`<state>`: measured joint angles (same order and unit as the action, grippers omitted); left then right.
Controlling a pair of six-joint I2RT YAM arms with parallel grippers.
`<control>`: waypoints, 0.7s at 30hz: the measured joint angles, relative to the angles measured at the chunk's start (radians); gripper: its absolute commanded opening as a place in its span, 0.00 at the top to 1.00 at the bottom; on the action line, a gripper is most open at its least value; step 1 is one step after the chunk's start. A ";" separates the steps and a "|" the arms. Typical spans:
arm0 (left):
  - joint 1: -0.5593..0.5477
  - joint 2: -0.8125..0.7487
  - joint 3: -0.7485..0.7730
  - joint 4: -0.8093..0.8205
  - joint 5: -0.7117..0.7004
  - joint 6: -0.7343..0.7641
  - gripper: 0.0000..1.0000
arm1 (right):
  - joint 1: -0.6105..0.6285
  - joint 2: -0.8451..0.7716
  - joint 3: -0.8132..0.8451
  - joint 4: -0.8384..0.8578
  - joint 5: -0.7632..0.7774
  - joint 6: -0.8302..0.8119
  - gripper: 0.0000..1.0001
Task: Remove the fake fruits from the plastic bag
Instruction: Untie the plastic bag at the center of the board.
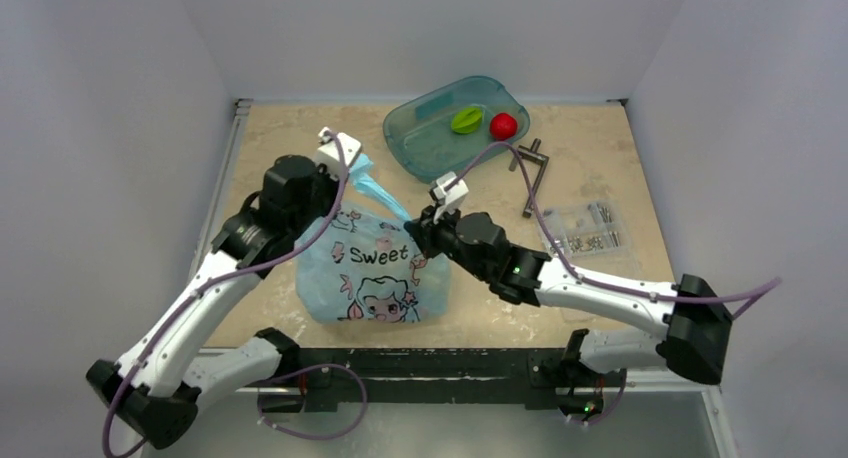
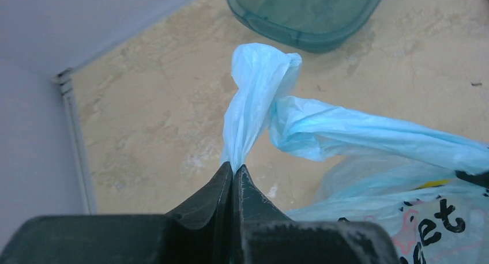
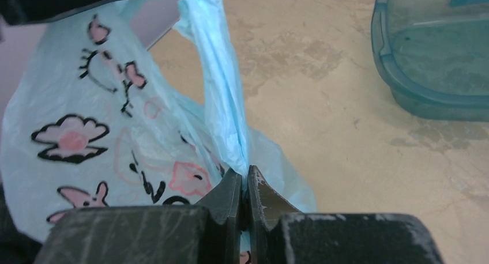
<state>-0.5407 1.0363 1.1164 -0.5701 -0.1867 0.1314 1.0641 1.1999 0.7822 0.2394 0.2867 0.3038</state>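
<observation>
The light-blue plastic bag (image 1: 372,273), printed with a cartoon girl and "Sweet", sits on the table near the front. My left gripper (image 1: 352,170) is shut on one twisted handle (image 2: 256,91) at the bag's upper left. My right gripper (image 1: 420,228) is shut on the other handle (image 3: 222,91) at the bag's upper right. In both wrist views (image 2: 233,166) (image 3: 244,172) the fingertips pinch thin blue film. The two handles are drawn apart above the bag. The fake fruits are hidden inside the bag.
A teal tray (image 1: 425,143) at the back holds a green ridged fruit (image 1: 466,119) and a red round fruit (image 1: 503,126). A metal bar piece (image 1: 533,173) and a clear packet of small parts (image 1: 590,228) lie to the right. White walls surround the table.
</observation>
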 measured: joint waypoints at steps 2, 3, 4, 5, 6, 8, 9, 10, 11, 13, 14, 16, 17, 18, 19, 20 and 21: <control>0.001 -0.094 -0.036 0.036 -0.052 0.002 1.00 | 0.000 0.073 0.076 -0.005 0.034 0.023 1.00; 0.002 -0.149 -0.057 0.058 -0.075 0.003 1.00 | 0.000 0.111 0.121 -0.009 0.048 0.030 1.00; 0.004 -0.203 -0.076 0.077 -0.095 0.007 1.00 | 0.000 0.150 0.172 -0.010 0.066 0.036 1.00; 0.005 -0.251 -0.090 0.095 -0.111 0.010 1.00 | 0.000 0.189 0.226 -0.011 0.079 0.039 1.00; 0.006 -0.281 -0.096 0.109 -0.121 0.012 1.00 | 0.000 0.223 0.274 -0.010 0.093 0.040 1.00; 0.009 -0.344 -0.093 0.132 -0.137 0.013 1.00 | 0.000 0.307 0.396 -0.008 0.125 0.036 1.00; 0.009 -0.357 -0.087 0.135 -0.141 0.009 1.00 | 0.000 0.344 0.449 -0.004 0.139 0.032 1.00; 0.009 -0.364 -0.070 0.123 -0.142 -0.001 1.00 | -0.001 0.376 0.496 0.000 0.147 0.027 1.00; 0.009 -0.364 -0.049 0.107 -0.141 -0.018 1.00 | -0.003 0.404 0.537 0.003 0.152 0.021 1.00; 0.009 -0.367 -0.016 0.071 -0.122 -0.062 1.00 | -0.010 0.464 0.625 0.016 0.161 0.009 0.92; 0.009 -0.374 -0.010 0.055 -0.106 -0.083 1.00 | -0.015 0.487 0.654 0.028 0.163 0.005 0.85; 0.009 -0.407 -0.013 0.007 -0.050 -0.150 1.00 | -0.027 0.515 0.679 0.053 0.163 -0.003 0.79; 0.009 -0.429 -0.024 -0.014 -0.013 -0.185 1.00 | -0.034 0.525 0.680 0.065 0.160 -0.006 0.75; 0.009 -0.448 -0.037 -0.027 0.021 -0.214 1.00 | -0.041 0.533 0.680 0.069 0.158 -0.008 0.70; 0.009 -0.473 -0.060 -0.037 0.069 -0.253 1.00 | -0.047 0.542 0.680 0.069 0.151 -0.008 0.63; 0.009 -0.493 -0.088 -0.047 0.118 -0.289 1.00 | -0.051 0.548 0.679 0.067 0.140 -0.005 0.55; 0.009 -0.506 -0.119 -0.050 0.167 -0.325 1.00 | -0.055 0.551 0.676 0.060 0.137 -0.001 0.47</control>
<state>-0.5320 0.5301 0.9977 -0.6205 -0.0196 -0.1936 1.0096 1.7512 1.4578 0.2996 0.4232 0.3031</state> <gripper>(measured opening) 0.007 0.340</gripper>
